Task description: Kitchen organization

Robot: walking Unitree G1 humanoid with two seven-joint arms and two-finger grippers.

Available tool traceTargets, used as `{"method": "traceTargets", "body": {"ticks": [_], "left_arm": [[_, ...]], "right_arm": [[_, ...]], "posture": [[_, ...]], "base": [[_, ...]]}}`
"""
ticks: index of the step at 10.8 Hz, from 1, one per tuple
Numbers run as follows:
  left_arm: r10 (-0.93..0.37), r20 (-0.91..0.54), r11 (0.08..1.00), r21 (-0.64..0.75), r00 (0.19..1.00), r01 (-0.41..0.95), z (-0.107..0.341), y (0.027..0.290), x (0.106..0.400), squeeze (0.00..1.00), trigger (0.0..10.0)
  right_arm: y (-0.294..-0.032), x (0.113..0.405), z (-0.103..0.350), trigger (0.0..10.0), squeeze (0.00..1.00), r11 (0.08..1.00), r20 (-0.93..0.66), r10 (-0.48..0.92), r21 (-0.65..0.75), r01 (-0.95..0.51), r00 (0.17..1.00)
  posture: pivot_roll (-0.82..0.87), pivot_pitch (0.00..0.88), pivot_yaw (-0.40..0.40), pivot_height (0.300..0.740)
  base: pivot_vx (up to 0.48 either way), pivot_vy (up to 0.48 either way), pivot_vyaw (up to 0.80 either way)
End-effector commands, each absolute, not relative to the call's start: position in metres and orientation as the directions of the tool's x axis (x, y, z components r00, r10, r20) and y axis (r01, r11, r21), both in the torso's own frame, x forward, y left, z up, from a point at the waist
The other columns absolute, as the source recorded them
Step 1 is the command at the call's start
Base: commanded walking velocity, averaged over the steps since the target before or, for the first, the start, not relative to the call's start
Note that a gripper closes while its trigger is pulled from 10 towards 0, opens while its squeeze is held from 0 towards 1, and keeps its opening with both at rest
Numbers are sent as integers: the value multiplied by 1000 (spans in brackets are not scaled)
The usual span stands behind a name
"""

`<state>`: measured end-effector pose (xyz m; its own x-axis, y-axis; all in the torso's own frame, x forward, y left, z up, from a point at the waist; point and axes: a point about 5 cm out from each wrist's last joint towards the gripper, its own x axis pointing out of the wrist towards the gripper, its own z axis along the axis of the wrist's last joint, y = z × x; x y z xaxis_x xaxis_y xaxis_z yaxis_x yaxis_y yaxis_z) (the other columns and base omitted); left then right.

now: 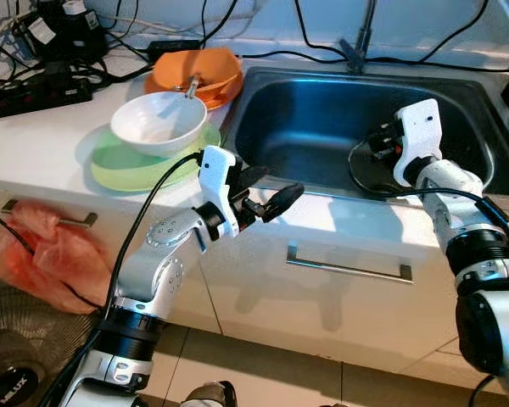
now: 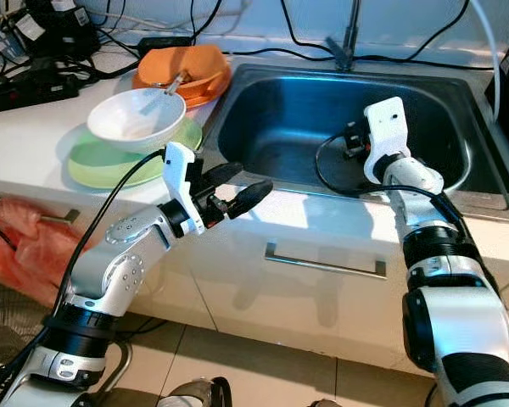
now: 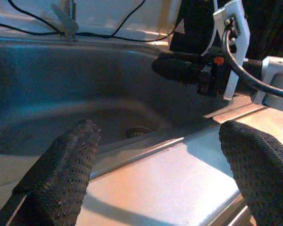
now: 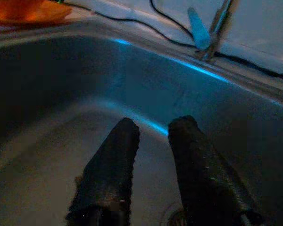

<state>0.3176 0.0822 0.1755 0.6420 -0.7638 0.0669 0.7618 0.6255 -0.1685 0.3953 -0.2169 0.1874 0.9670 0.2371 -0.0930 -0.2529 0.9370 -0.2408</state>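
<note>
A white bowl (image 1: 159, 120) stands on a green plate (image 1: 119, 165) on the counter left of the steel sink (image 1: 305, 119). Behind them an orange dish (image 1: 205, 69) holds a utensil (image 1: 191, 85). My left gripper (image 1: 276, 188) hovers over the sink's front left rim, open, with nothing between its fingers. In the left wrist view the left gripper (image 3: 162, 132) faces the basin and the drain (image 3: 137, 132). My right gripper (image 1: 371, 144) reaches out level over the basin from the right. The right gripper (image 4: 155, 125) has its fingers close together, holding nothing.
A faucet (image 1: 360, 38) rises behind the sink. Power strips and black cables (image 1: 42, 80) crowd the back left counter. A red plastic bag (image 1: 42, 250) hangs at a drawer handle on the cabinet front. A fan (image 1: 8, 373) stands on the floor at lower left.
</note>
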Motion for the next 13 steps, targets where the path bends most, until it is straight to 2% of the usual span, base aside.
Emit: {"method": "traceTargets", "body": {"ticks": [1, 4, 7, 10, 11, 13], "left_arm": [[-769, 59, 622, -160, 637, 766, 175, 83, 315, 1000, 10000], [-769, 57, 622, -165, 637, 765, 175, 83, 314, 1000, 10000], [-765, 59, 628, -150, 641, 763, 178, 85, 317, 1000, 10000], [-559, 165, 814, -77, 812, 576, 196, 103, 339, 1000, 10000], [-451, 202, 888, 2, 869, 460, 207, 117, 347, 0, 10000], [-330, 202, 943, 126, 922, 310, 212, 139, 358, 0, 10000]], "right_arm": [[-216, 397, 191, 10000, 1000, 927, -109, 257, -252, -276, 960], [-218, 398, 192, 10000, 1000, 927, -108, 268, -241, -287, 957], [-205, 400, 217, 10000, 1000, 927, 38, 347, -165, -336, 937], [-177, 392, 244, 10000, 1000, 935, 275, 346, -29, -352, 897], [-159, 380, 248, 10000, 0, 885, 311, 421, 62, -461, 852], [-141, 361, 250, 10000, 0, 825, 327, 504, 94, -558, 800]], "posture": [[92, 103, 88, 740], [89, 103, 91, 740], [83, 96, 92, 740], [72, 84, 83, 740], [74, 79, 85, 740], [73, 70, 88, 740]], "base": [[0, 0, 0], [0, 0, 0], [0, 0, 0], [0, 0, 0], [0, 0, 0], [0, 0, 0]]}}
